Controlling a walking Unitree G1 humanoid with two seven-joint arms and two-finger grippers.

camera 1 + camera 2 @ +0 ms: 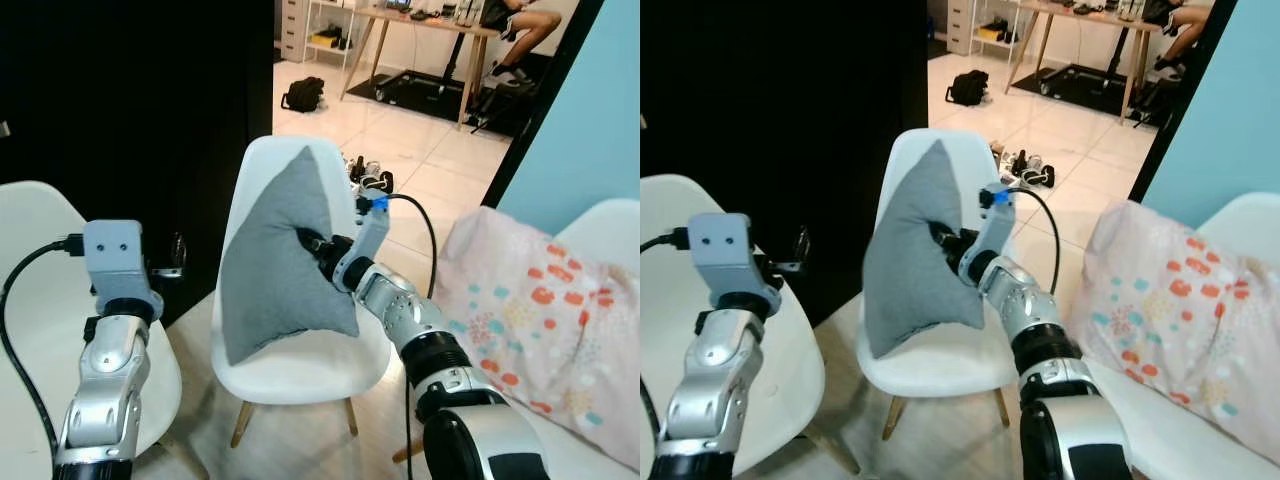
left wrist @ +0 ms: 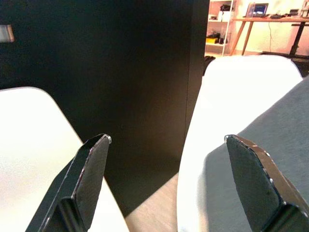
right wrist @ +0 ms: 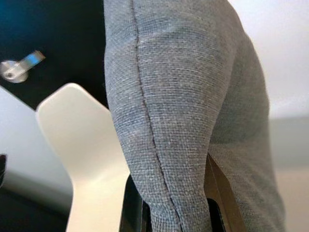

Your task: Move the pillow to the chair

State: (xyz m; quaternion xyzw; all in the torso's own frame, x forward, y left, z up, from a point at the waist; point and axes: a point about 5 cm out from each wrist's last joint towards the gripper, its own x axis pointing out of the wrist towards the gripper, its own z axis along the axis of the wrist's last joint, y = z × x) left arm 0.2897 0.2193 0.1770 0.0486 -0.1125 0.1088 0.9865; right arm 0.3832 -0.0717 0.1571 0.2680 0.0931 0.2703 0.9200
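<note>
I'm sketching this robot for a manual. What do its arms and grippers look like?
Both arms are silver metal segments joined by black collars. The left arm ends in a boxy grey wrist block with a black cable. The right arm has a blue clip and a looping black cable. The left gripper has two long, flat black fingers.

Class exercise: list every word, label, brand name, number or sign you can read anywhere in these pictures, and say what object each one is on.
There is no readable text.
Grey pillow, held by the right claw: plain fabric, no label showing.
White chair: no marking.
Patterned pillow: coloured spots, no letters.
Items on the far desk: too small and blurred to read.
</note>
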